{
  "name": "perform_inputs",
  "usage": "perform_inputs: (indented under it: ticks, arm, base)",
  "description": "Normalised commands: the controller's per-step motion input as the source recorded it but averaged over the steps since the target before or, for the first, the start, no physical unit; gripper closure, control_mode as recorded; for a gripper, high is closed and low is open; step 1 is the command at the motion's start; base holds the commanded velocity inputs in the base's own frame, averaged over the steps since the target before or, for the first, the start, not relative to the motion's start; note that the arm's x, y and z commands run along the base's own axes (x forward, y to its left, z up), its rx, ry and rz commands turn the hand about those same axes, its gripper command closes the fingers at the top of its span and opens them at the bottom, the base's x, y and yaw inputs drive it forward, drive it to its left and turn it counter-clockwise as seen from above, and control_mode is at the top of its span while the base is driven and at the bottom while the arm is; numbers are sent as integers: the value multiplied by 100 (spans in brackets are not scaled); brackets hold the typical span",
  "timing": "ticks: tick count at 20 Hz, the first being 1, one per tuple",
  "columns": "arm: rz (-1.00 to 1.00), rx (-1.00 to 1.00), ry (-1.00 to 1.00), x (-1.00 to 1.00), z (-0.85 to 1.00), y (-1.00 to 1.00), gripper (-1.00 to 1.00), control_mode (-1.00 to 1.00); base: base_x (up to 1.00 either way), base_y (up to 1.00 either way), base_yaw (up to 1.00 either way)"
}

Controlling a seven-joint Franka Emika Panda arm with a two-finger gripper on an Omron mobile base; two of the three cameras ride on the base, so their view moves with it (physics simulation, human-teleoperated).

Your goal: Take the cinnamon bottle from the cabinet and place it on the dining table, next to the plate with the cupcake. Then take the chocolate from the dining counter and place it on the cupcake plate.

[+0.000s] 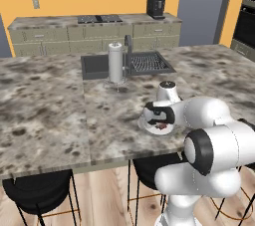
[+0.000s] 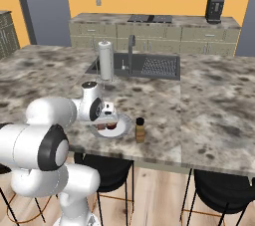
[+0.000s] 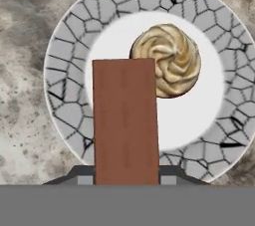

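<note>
- Your gripper (image 3: 125,182) is pinching the chocolate bar (image 3: 125,120); in the hand view the brown slab stands up between the two finger tips, directly over the plate (image 3: 64,60).
- The cupcake (image 3: 167,60) sits on the far side of the plate's white centre, and the bar hangs just beside it, overlapping its edge in the picture.
- The cinnamon bottle (image 2: 140,129) already stands upright on the counter (image 2: 214,100), just to the right of the plate, so by my reading only the chocolate drop is left.
- Risk: let go from here and the bar may tip onto the cupcake's icing, because the two are so close.
- Risk: if the bar falls long-side first it could end up propped on the patterned rim or slide off onto the counter.
- Risk: a wide swing to the right when you pull away could knock the bottle over.
- The right base view gives you the bottle and the plate side by side.
- From the left base view the arm (image 1: 209,135) covers much of the plate, and height above the plate is hard to judge.
- The hand view gives the bar's line-up with the cupcake.
</note>
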Motion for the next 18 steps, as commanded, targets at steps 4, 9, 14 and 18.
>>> perform_inputs:
  ticks: [4,9,14,18]
  arm:
    - [8,-5,2,16,-10,0,100,-100]
    - [8,-6,0,28,-17,0,100,-100]
    - [11,-1,0,12,-30,0,100,-100]
    - [8,-1,0,4,-6,0,-100,-100]
  base:
    - [0,0,0]
    - [0,0,0]
    - [0,0,0]
    - [0,0,0]
